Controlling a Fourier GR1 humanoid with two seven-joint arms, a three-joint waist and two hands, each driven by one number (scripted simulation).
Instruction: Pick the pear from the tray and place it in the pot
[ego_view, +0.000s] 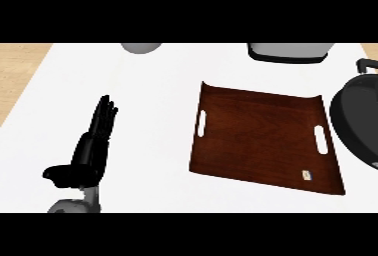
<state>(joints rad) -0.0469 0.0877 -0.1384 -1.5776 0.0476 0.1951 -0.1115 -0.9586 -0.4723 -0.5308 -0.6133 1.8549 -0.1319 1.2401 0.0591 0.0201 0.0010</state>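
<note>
- The left hand (92, 150) rested open at the near left, fingers straight.
- A wooden tray (262, 135) lay right of it.
- A dark pot (356, 125) sat at the right edge.

A dark reddish-brown wooden tray (262, 137), rectangular with a white slot handle at each short end and upturned far corners, lies flat and slightly askew on the white table (148, 85). At the right edge, a black round pot (354, 125) sits just beside it, only partly in view.
</note>
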